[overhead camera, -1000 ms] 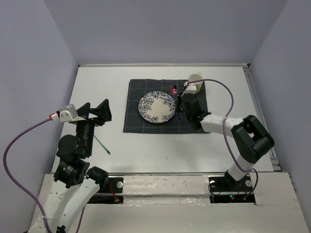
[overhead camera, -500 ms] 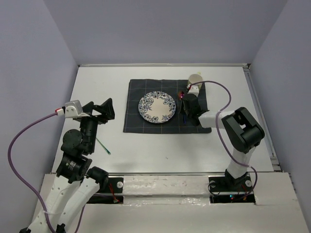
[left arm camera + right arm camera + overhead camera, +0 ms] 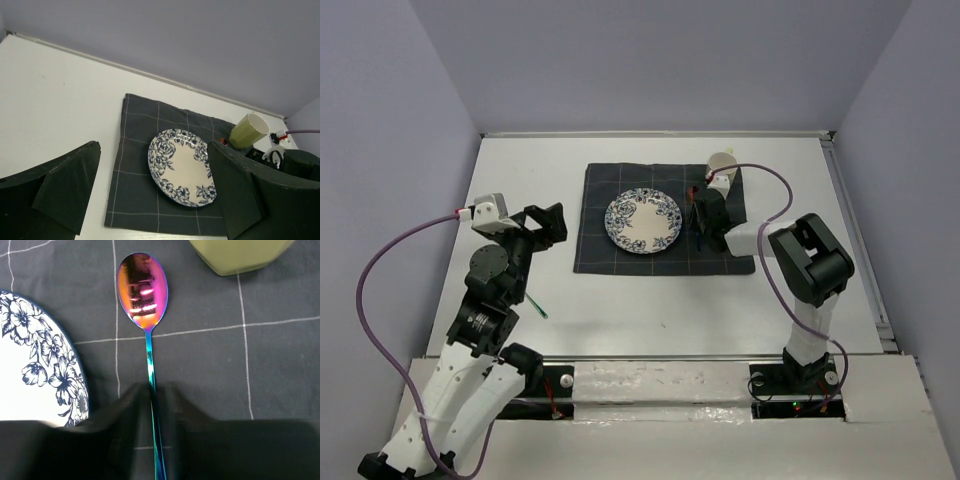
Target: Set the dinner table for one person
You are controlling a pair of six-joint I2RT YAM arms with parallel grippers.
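1 spoon [image 3: 142, 285]; R gripper [image 3: 156, 389] ajar astride it; L gripper [image 3: 154, 146] wide-open, empty; plate [image 3: 35, 365], cup [image 3: 240, 252] close

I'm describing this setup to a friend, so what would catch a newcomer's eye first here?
The rainbow-shiny spoon lying on the dark checked mat, the right gripper straddling its handle. Left of it sits a blue floral plate, mid-mat; a green cup stands at the mat's far right corner.
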